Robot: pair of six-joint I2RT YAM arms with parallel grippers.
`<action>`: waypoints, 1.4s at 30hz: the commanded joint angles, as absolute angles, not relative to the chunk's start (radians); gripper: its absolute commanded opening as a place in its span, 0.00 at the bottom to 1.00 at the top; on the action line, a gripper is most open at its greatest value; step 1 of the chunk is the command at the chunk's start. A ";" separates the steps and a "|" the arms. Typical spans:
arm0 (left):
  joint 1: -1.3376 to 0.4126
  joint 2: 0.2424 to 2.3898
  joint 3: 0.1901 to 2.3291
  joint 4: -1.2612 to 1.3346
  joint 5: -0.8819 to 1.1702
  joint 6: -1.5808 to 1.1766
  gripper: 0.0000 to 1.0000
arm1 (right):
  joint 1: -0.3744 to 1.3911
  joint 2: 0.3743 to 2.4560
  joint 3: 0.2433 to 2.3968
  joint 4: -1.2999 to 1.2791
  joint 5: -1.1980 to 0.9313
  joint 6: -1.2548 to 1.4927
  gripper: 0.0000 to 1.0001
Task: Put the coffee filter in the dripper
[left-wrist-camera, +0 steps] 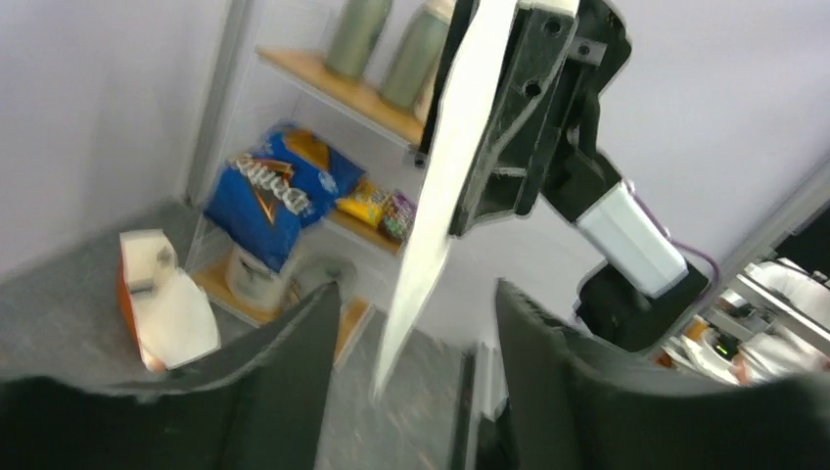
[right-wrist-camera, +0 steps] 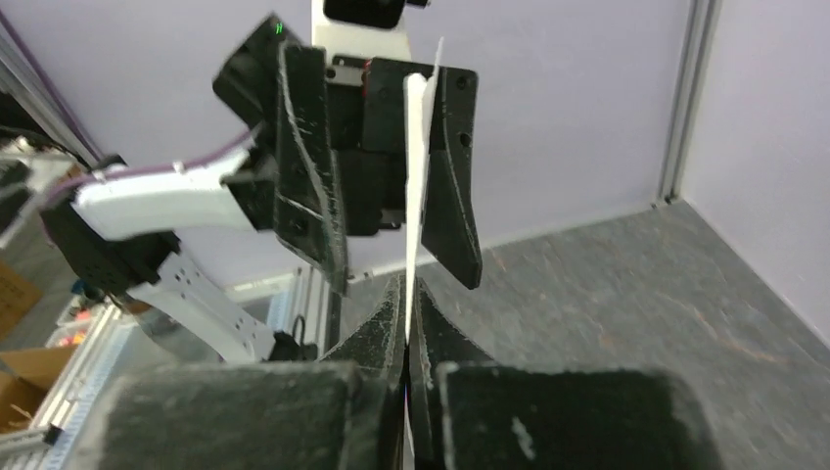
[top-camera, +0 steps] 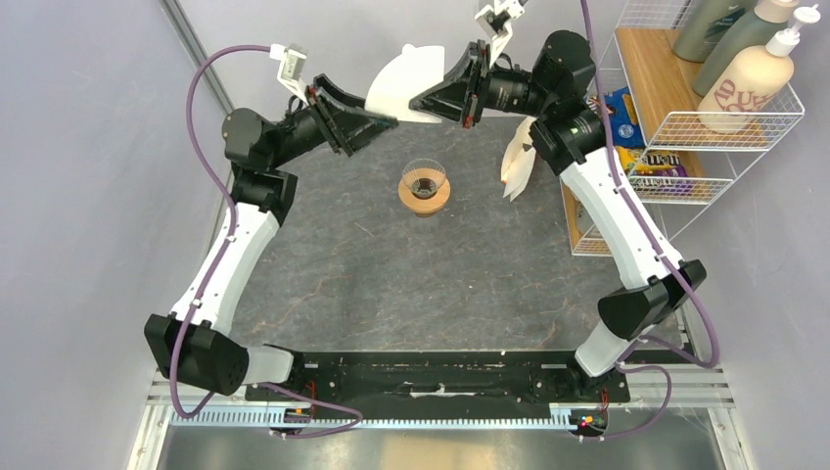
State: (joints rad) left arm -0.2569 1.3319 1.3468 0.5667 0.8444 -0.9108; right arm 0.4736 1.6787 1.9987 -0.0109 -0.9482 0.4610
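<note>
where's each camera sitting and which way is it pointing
top external: overhead behind the bases, looking down at table and dripper; both arms show
left wrist: faces the shelf; left end effector open
right wrist: faces the left arm; right end effector shut on coffee filter
both wrists share the coffee filter, edge-on

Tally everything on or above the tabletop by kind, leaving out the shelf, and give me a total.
Arms: 2 (left arm, right arm)
coffee filter, held in the air: 1
dripper: 1
white-and-orange pack: 1
Total: 5
</note>
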 commanded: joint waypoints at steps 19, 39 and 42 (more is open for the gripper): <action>-0.170 1.268 1.725 -0.714 1.160 0.079 0.85 | 0.596 1.387 1.797 -1.008 -0.917 -0.782 0.00; -0.482 1.238 1.709 -1.009 1.062 0.516 0.66 | 0.673 1.317 1.699 -1.133 -0.818 -0.820 0.00; -0.509 1.233 1.706 -0.992 1.047 0.494 0.59 | 0.686 1.320 1.701 -1.134 -0.807 -0.818 0.00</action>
